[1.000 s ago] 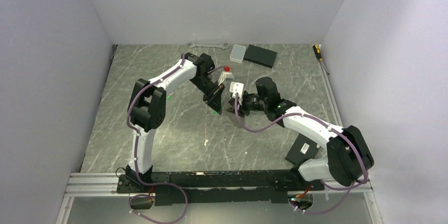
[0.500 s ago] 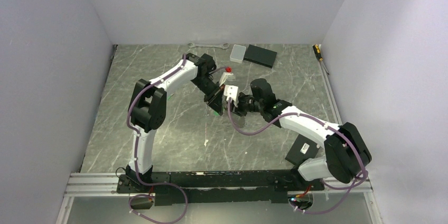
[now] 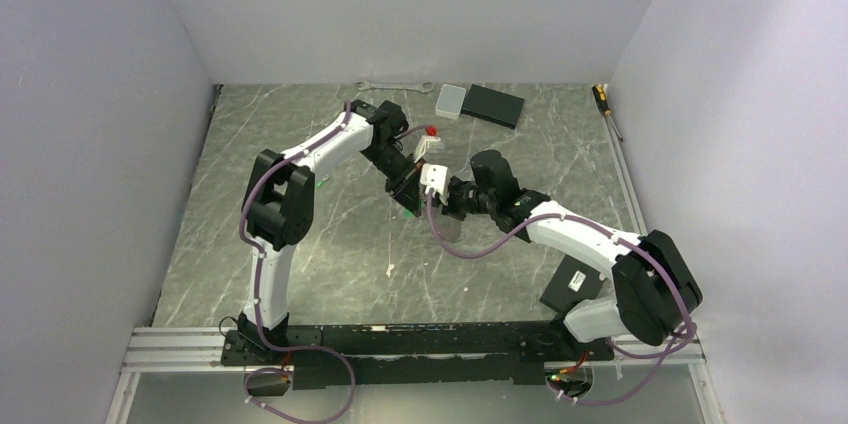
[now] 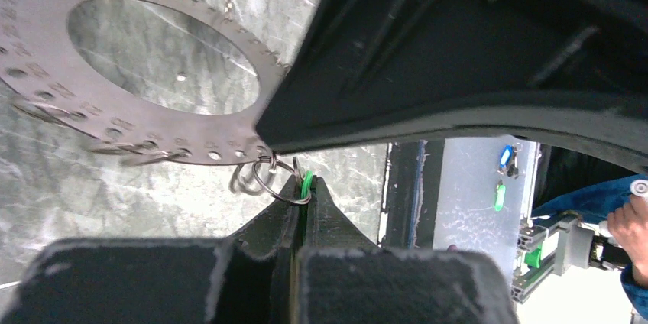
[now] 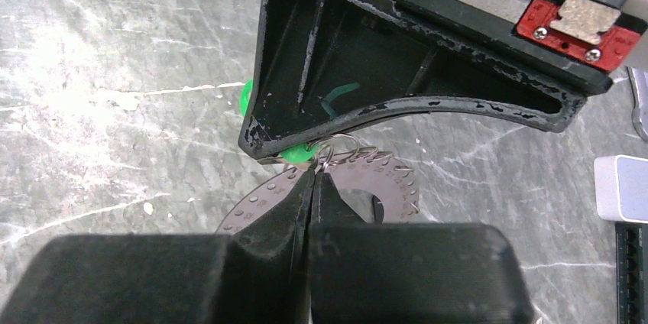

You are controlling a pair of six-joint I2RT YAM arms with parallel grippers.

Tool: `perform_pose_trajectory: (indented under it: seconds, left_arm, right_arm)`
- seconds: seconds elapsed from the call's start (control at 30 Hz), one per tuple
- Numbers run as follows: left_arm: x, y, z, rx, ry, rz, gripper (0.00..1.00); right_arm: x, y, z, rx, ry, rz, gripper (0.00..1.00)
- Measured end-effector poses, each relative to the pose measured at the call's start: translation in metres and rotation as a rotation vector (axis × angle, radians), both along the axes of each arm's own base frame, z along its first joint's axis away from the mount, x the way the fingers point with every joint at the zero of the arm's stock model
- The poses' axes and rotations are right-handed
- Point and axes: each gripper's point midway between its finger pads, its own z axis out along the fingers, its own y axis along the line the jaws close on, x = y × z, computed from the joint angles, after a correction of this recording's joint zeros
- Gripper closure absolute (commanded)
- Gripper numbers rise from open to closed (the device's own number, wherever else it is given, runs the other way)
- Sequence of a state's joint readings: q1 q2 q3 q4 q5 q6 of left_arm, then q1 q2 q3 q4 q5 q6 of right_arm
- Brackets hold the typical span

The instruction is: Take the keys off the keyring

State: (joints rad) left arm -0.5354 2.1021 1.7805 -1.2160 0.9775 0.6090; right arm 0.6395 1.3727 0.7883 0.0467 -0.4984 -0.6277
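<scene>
The keyring is a flat grey ring-shaped plate (image 4: 92, 118) with small numbered holes round its rim and thin wire rings hanging from them. It also shows in the right wrist view (image 5: 386, 179). My left gripper (image 4: 305, 188) is shut on a green key head (image 4: 306, 182) that hangs on a wire split ring (image 4: 267, 184) at the plate's edge. My right gripper (image 5: 314, 176) is shut on the plate's rim. The green key (image 5: 298, 154) sits just beyond its tips, under the left finger (image 5: 367, 64). The grippers meet above mid-table (image 3: 420, 196). The black key is hidden.
A silver wrench (image 3: 395, 86), a white box (image 3: 451, 101) and a black box (image 3: 493, 105) lie at the back edge. A screwdriver (image 3: 603, 99) lies at the back right. A black block (image 3: 574, 284) lies by the right arm's base.
My right gripper has closed on the plate's rim beside the left gripper. The left gripper has stayed almost where it was.
</scene>
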Motion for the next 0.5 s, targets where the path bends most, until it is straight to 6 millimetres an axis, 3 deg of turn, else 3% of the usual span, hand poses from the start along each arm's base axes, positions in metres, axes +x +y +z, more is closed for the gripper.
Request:
perform_pose_trajectory:
  seconds: [0.37,0.43,0.5]
  left_arm:
    - [-0.003,0.007,0.010,-0.020,0.013,0.018,1.00]
    - [-0.002,0.008,0.011,-0.020,0.017,0.022,1.00]
    - [-0.002,0.009,0.011,-0.023,0.020,0.026,1.00]
  right_arm:
    - [0.011,-0.004,0.004,0.000,-0.033,-0.053,0.99]
    - [0.011,-0.003,0.004,0.001,-0.031,-0.051,0.83]
    - [0.011,-0.003,0.004,0.002,-0.028,-0.050,0.75]
